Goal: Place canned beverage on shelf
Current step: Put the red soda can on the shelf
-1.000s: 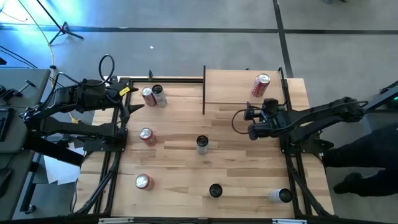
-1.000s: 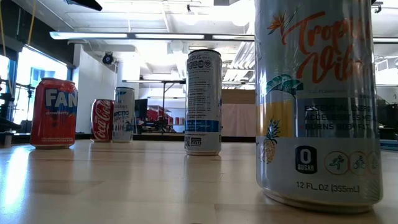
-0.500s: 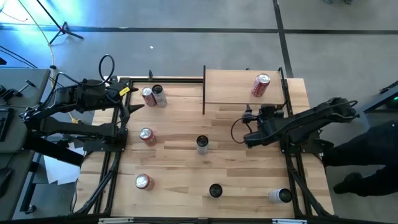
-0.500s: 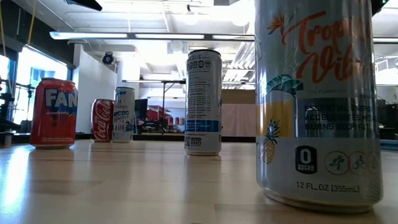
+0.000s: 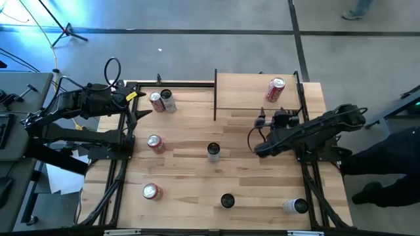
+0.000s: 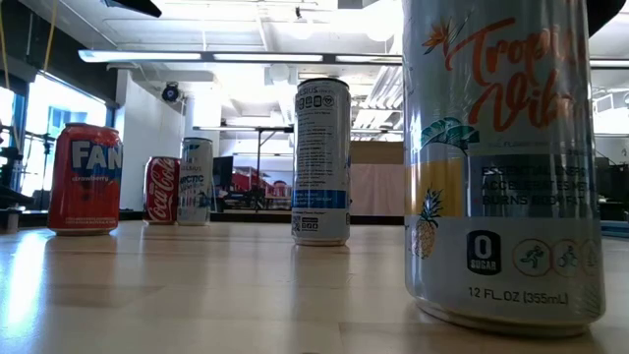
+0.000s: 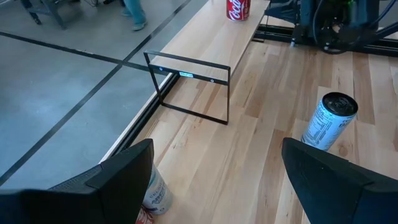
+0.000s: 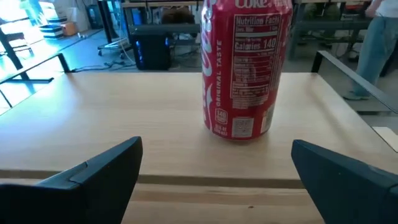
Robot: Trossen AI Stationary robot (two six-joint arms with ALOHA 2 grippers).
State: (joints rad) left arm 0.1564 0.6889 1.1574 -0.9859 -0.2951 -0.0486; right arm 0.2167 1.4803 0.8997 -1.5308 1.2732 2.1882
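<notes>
The shelf (image 5: 246,92), a light-wood board in a thin black frame, sits at the table's far right. A red cola can (image 5: 275,90) stands upright on its base on the board. My right gripper (image 5: 274,120) is just in front of the shelf's near edge, open, pointing at the can (image 8: 244,68) across the board (image 8: 124,118), touching nothing. At the table's left edge my left gripper (image 5: 136,108) waits open, close to two cans (image 5: 161,100), with nothing between its fingers (image 7: 112,180).
Several more cans stand on the tabletop: a red one (image 5: 155,143), a slim one (image 5: 213,151) at the middle, a red one (image 5: 151,191), a dark-topped one (image 5: 227,200) and a pale one (image 5: 294,206) near the front. The shelf's black end frame (image 7: 189,87) stands upright.
My right gripper has sunk toward the table in front of the shelf and shifted a little toward the table's near-left, its wrist rolling as it went. The cans and the left arm have kept still.
</notes>
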